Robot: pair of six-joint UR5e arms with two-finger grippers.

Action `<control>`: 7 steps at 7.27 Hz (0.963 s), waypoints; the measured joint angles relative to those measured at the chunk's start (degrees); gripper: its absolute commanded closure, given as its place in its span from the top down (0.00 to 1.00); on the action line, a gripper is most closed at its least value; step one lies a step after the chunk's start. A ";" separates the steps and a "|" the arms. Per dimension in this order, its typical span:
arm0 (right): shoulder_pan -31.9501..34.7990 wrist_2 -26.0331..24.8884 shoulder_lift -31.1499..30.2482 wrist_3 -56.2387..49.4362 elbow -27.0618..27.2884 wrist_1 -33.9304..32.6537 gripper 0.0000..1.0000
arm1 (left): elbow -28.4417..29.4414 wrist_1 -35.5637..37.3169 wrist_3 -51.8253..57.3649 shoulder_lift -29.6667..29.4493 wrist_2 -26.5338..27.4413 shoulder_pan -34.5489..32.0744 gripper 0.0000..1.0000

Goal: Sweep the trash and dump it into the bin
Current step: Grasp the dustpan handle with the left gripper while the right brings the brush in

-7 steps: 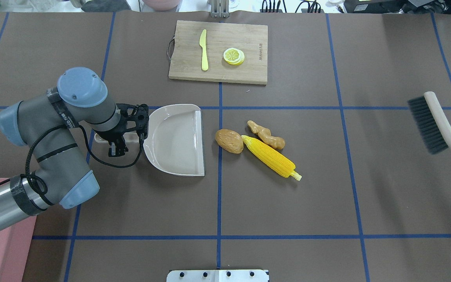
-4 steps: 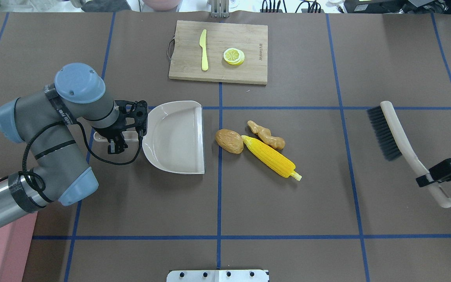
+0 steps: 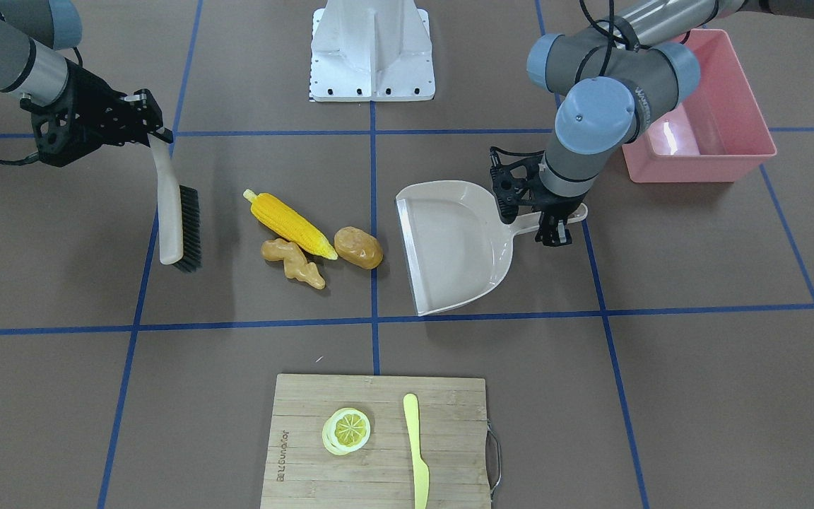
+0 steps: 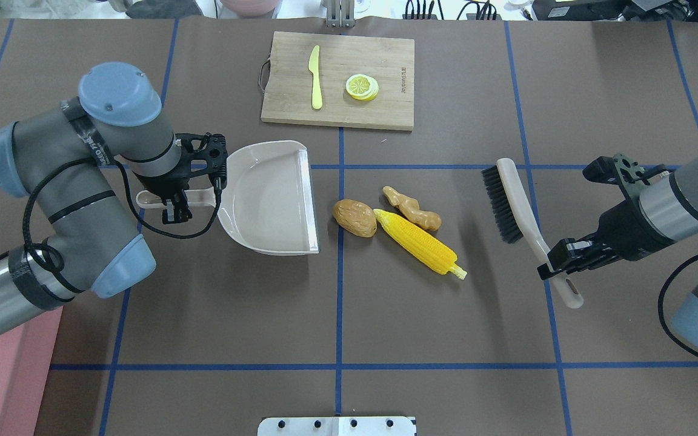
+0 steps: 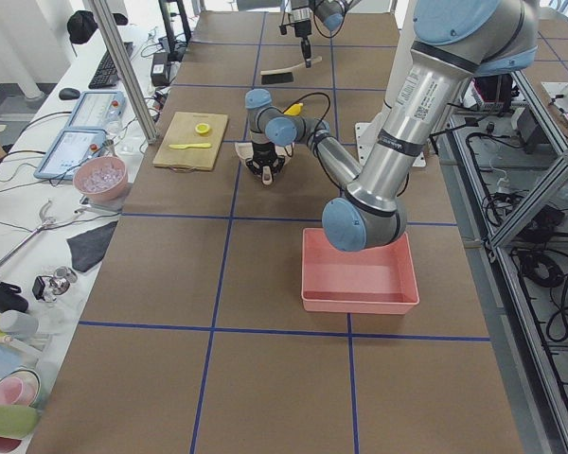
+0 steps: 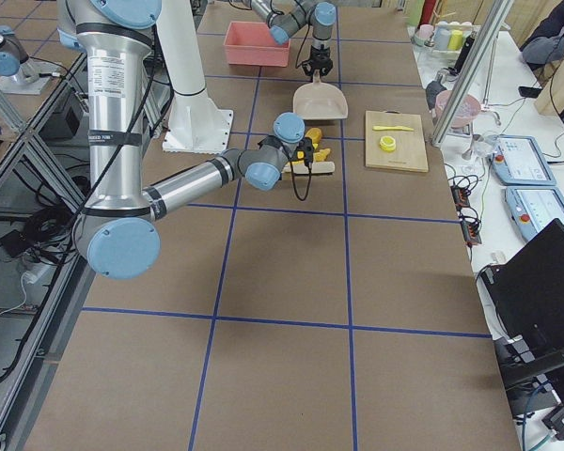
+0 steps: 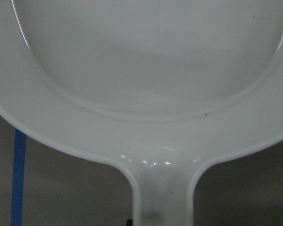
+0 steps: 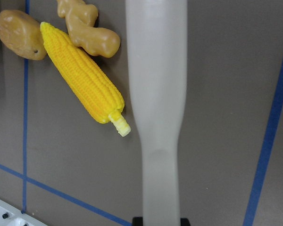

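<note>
Overhead exterior view: looks like the set-up just before the first sweep. Shows the left hand (image 4: 177, 203) closed on the handle of the dustpan (image 4: 267, 203), open lip turned toward the trash. Shows the right hand (image 4: 558, 261) clamped on the handle of the brush (image 4: 509, 197), bristles facing the pile but apart from it. Finds potato (image 4: 355, 218), corn cob (image 4: 418, 242) and ginger root (image 4: 412, 209) bunched on the tabletop (image 4: 446, 327) between both hands. Places the pink bin (image 3: 697, 168) behind the left hand, well apart. Probably calls next for pushing the pile into a steadied pan.
</note>
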 measured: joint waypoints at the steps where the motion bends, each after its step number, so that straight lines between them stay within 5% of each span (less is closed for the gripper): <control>1: -0.16 0.53 0.42 0.79 -0.68 1.11 0.00 | 0.58 3.00 0.73 -2.33 0.17 0.10 0.00; 7: -1.49 3.16 1.75 16.84 -8.62 21.75 0.00 | 3.16 5.98 1.43 -5.58 4.01 3.26 0.00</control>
